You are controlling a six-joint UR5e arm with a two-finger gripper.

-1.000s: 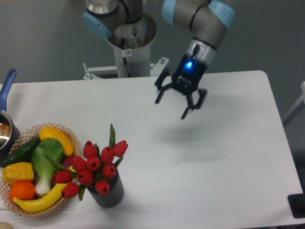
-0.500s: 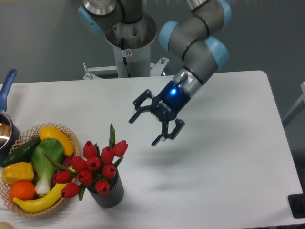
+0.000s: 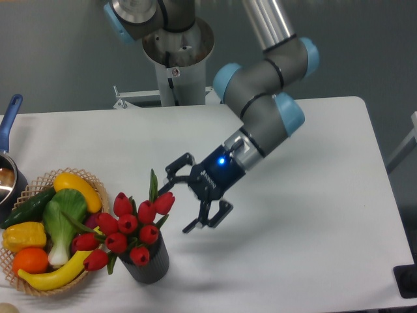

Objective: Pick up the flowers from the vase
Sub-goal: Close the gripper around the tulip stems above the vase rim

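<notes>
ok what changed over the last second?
The pincer swung from above the table's far middle down and left, jaws open, to just right of the flowers. Nothing gripped. Flowers, vase and basket stayed put.

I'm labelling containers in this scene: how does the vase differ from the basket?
The vase is dark grey, nearly black, with ribbed sides; the basket is light tan wicker. The vase is narrow and stands tall for its width; the basket is wide and shallow. The vase holds red flowers; the basket holds assorted produce. Both sit on the white table, side by side at its left end, and both are full.
</notes>
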